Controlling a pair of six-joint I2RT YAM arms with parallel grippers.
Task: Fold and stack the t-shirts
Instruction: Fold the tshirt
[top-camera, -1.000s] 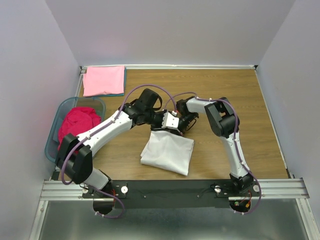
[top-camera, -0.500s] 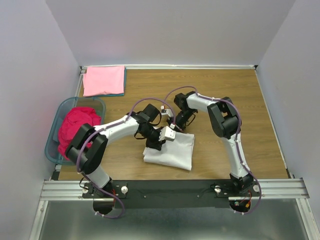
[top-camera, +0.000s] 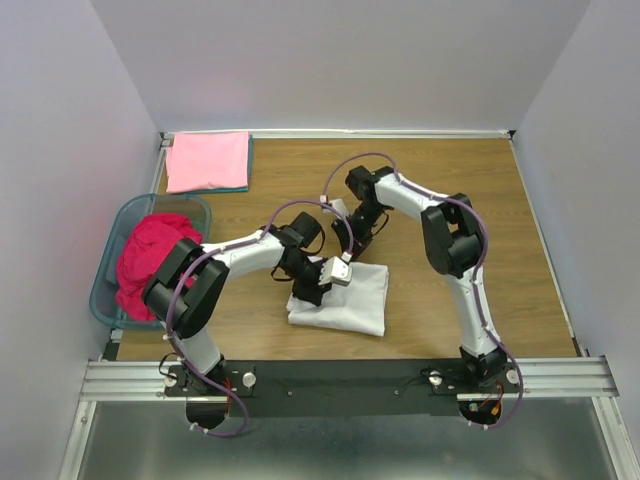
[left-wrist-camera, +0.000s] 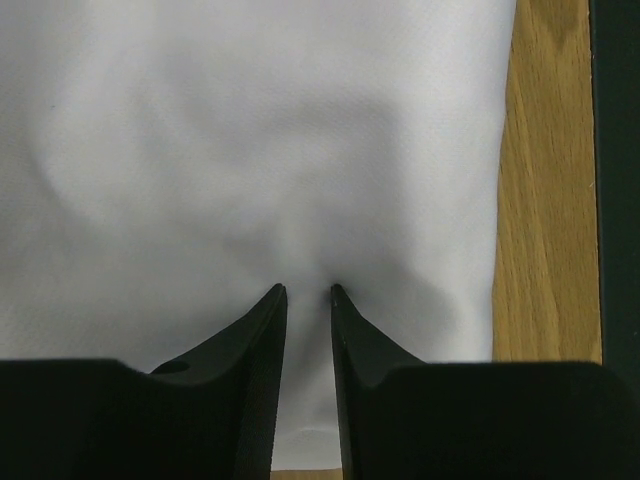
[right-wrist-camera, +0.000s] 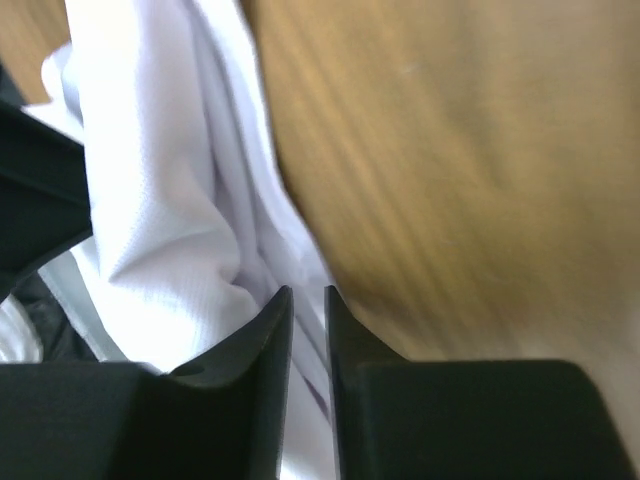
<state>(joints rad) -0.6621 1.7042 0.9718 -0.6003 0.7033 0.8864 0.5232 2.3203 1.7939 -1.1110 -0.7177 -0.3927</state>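
The white t-shirt (top-camera: 358, 300) lies partly folded on the wooden table (top-camera: 470, 190), in front of the arms. My left gripper (top-camera: 311, 291) is pressed low on the shirt's left part, slightly open on the white cloth (left-wrist-camera: 250, 150). My right gripper (top-camera: 347, 236) is slightly open at the shirt's far edge (right-wrist-camera: 160, 230), low over the table. The light pink t-shirt (top-camera: 207, 160) lies folded flat at the back left corner. The magenta-red t-shirt (top-camera: 153, 252) is bunched in the teal basket (top-camera: 101, 290).
The teal basket stands at the table's left edge, close to the left arm's elbow. Both arms cross the middle of the table near each other. Bare wood (top-camera: 480, 270) shows to the right of the white shirt. White walls enclose the table.
My left gripper has moved toward the near edge and down onto the shirt's left part. My right gripper has drawn back toward the far side without the shirt's edge. The shirt is more compact.
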